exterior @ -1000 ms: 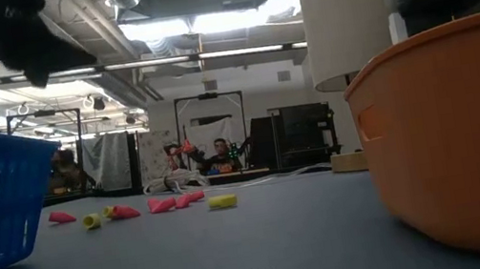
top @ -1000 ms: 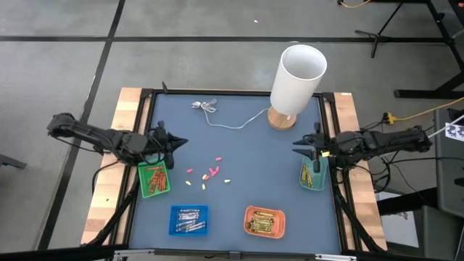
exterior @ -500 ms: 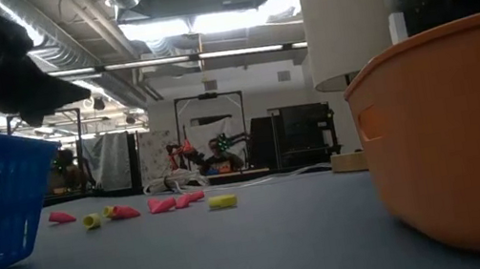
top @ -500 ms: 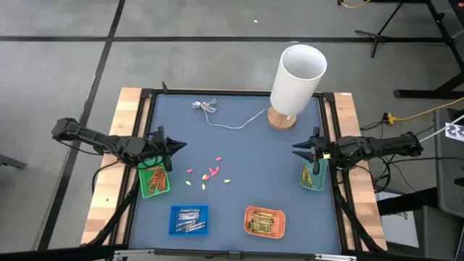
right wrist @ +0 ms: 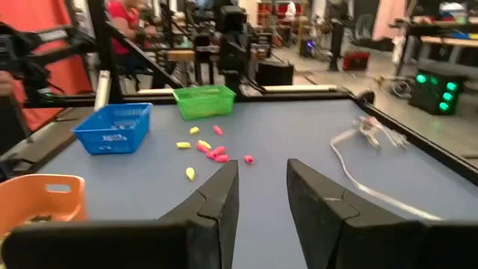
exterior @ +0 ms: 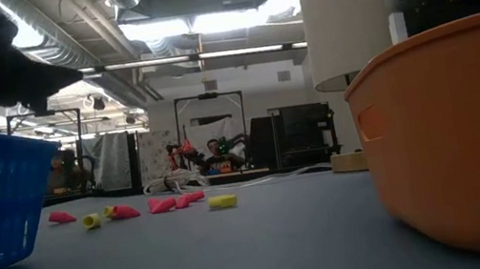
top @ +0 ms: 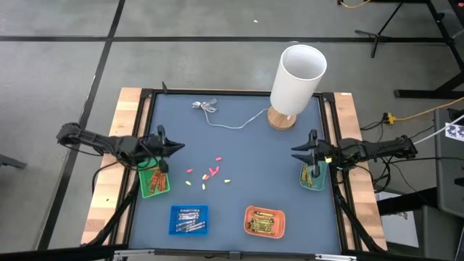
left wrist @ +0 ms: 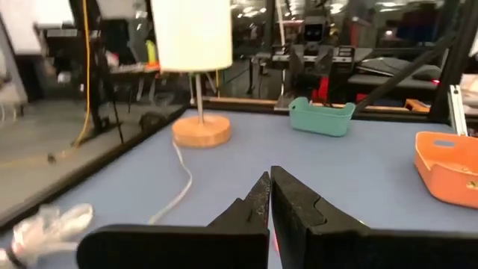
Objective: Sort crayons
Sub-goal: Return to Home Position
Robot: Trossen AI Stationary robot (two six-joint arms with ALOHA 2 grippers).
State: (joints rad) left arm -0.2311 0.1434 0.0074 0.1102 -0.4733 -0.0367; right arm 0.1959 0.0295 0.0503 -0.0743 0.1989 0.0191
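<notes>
Several loose crayons (top: 209, 173), pink, red and yellow, lie on the blue mat at the table's middle; they also show in the low view (exterior: 150, 207) and the right wrist view (right wrist: 211, 149). My left gripper (top: 178, 147) is shut and empty, above the mat by the green tray's (top: 154, 181) far end, left of the crayons; its shut fingertips show in the left wrist view (left wrist: 269, 179). My right gripper (top: 295, 151) is open and empty by the teal tray's (top: 313, 176) far end, right of the crayons; the gap between its fingers shows in the right wrist view (right wrist: 261, 170).
A blue tray (top: 188, 220) with grey crayons and an orange tray (top: 264, 221) stand near the front edge. A white lamp (top: 297, 72) on a wooden base stands at the far right, its thin white cable (top: 228, 122) running left across the mat.
My left gripper has come down a little and shifted slightly toward the near edge. My right gripper has shifted slightly toward the near edge. The crayons have stayed where they were.
</notes>
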